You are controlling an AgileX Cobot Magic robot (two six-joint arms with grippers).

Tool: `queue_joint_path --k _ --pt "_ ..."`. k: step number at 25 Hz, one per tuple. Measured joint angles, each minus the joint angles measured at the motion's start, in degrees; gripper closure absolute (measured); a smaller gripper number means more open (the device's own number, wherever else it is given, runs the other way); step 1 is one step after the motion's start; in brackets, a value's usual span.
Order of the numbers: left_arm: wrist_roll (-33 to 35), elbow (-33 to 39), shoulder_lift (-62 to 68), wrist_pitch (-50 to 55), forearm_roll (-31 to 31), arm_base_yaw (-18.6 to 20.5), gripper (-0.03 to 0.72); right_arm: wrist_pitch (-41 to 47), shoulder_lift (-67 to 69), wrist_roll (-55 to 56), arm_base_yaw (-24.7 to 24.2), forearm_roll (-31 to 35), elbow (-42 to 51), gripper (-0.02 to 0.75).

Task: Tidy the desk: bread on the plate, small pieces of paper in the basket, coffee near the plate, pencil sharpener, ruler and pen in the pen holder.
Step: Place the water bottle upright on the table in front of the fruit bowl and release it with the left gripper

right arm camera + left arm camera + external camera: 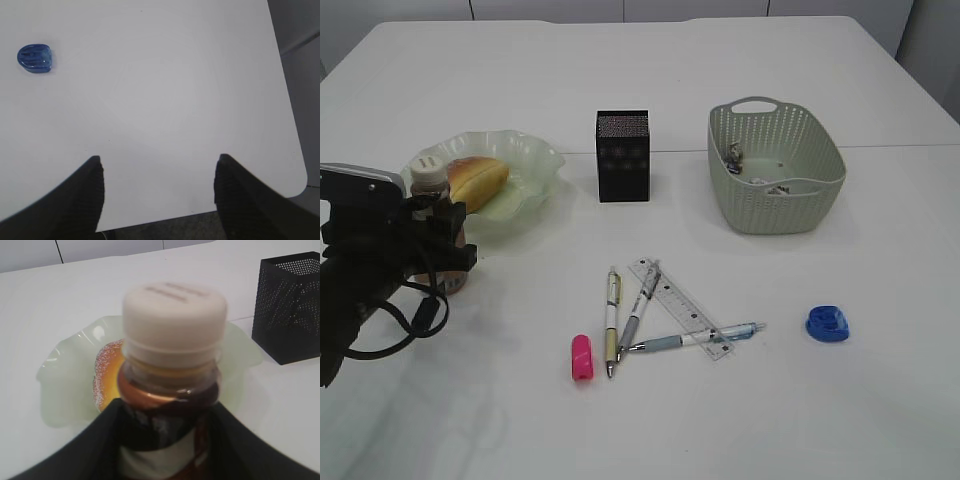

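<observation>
My left tool [165, 440] straddles coffee [172, 365] at label, jaws alongside; clamped or loosening, cannot tell. Bottle rigid, smooth, top-heavy; take body below shoulder. Plate [65, 375] just beyond.

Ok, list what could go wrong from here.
1. The left gripper stands around the coffee right beside the plate; pulling back crookedly could tip the tall bottle onto the bread.
2. The pens lie crossed over the ruler, so lifting one may drag the others.
3. The blue sharpener is small and low, and might slip from a grasp.
</observation>
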Motion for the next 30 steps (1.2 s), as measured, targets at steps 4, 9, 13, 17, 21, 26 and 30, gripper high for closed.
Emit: queue_joint_path --k 4,9,13,17,21,26,30 --pt "0.0 0.0 0.0 -0.1 -0.1 0.0 0.266 0.0 0.0 0.0 0.0 0.0 0.0 0.202" --pt "0.0 0.3 0.0 -0.5 -1.3 0.0 0.253 0.0 0.0 0.0 0.0 0.0 0.0 0.202" --pt "0.0 2.1 -0.6 -0.6 -2.4 0.0 0.252 0.1 0.0 0.0 0.0 0.0 0.0 0.202" --pt "0.0 2.5 -1.2 -0.2 -2.2 0.0 0.251 0.1 0.0 0.0 0.0 0.0 0.0 0.202" --pt "0.0 2.5 -1.5 0.0 -2.1 0.0 0.249 0.1 0.0 0.0 0.0 0.0 0.0 0.202" --pt "0.0 2.7 -2.6 1.8 -2.0 0.0 0.245 1.1 0.0 0.0 0.0 0.0 0.0 0.202" --pt "0.0 2.7 -2.9 2.3 -2.0 0.0 0.244 1.4 0.0 0.0 0.0 0.0 0.0 0.202"
